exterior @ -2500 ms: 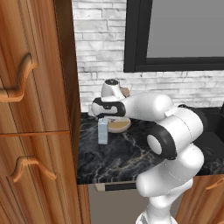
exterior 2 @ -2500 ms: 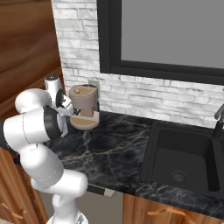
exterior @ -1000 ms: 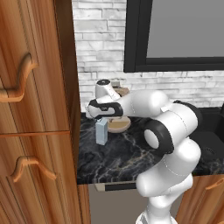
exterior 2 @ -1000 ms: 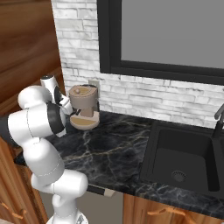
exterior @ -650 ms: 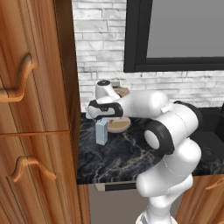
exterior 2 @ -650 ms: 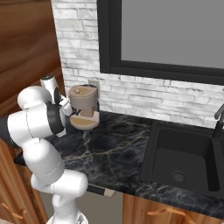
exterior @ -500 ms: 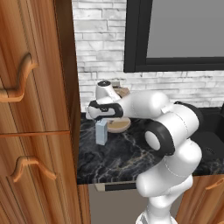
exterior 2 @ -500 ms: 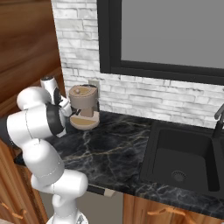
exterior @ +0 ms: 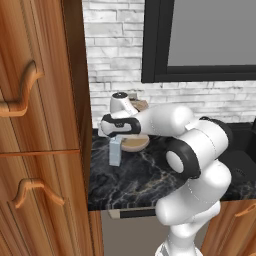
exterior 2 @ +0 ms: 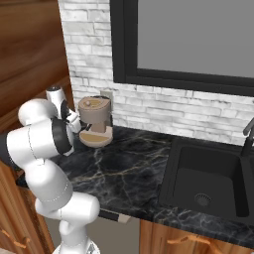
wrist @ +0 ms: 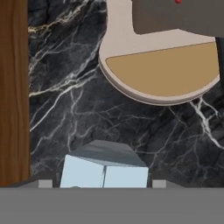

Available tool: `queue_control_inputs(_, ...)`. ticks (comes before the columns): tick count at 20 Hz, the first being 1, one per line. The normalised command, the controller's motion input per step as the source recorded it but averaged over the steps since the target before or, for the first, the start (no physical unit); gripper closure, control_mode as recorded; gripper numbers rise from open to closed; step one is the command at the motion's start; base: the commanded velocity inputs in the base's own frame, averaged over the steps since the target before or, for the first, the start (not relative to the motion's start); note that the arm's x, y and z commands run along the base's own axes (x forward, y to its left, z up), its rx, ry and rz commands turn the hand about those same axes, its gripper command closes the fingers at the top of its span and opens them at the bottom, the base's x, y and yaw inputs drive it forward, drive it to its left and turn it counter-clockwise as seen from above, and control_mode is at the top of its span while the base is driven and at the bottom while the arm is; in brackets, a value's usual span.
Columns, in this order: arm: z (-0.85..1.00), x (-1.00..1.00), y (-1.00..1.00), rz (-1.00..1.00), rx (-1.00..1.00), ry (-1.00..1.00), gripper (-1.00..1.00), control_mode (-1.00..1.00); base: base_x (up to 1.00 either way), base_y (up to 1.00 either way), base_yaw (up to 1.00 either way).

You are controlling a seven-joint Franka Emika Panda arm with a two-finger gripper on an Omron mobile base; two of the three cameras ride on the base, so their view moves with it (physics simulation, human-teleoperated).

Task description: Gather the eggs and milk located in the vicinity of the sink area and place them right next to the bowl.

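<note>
The milk (exterior: pixel 115 152), a pale blue-grey carton with a gabled top, stands upright on the black marble counter (exterior: pixel 150 175) close to the wooden cabinet side. My gripper (exterior: pixel 107 132) hangs just over it. In the hand view the milk's top (wrist: pixel 104 168) lies between my gripper's (wrist: pixel 102 183) two fingertips (wrist: pixel 45 183), with a small gap on each side, so the gripper is open. The black sink (exterior 2: pixel 208 181) is at the right of the counter. The egg and the bowl are out of view.
A brown coffee machine (exterior 2: pixel 94 119) with a round tan base (wrist: pixel 162 65) stands right beside the milk, against the brick wall. The wooden cabinet (exterior: pixel 45 125) rises on the left. A dark faucet (exterior 2: pixel 246 134) stands at the sink's far right.
Since 2.5 s ago my hand has shifted slightly left above the carton. Over the last second it has stayed almost still. The carton has moved slightly left and turned a little.
</note>
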Motion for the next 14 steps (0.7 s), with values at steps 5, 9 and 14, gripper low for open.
queue_control_inputs(5,-0.02,-0.03,0.0,0.0,0.0,0.0,1.0,-1.0,0.0,0.0,0.0)
queue_control_inputs(9,0.43,-0.06,-0.27,0.02,0.0,0.0,1.0,-1.0,0.0,0.0,0.0)
queue_control_inputs(14,0.93,-0.22,-0.61,0.06,0.02,0.0,1.0,-1.0,0.0,0.0,0.0)
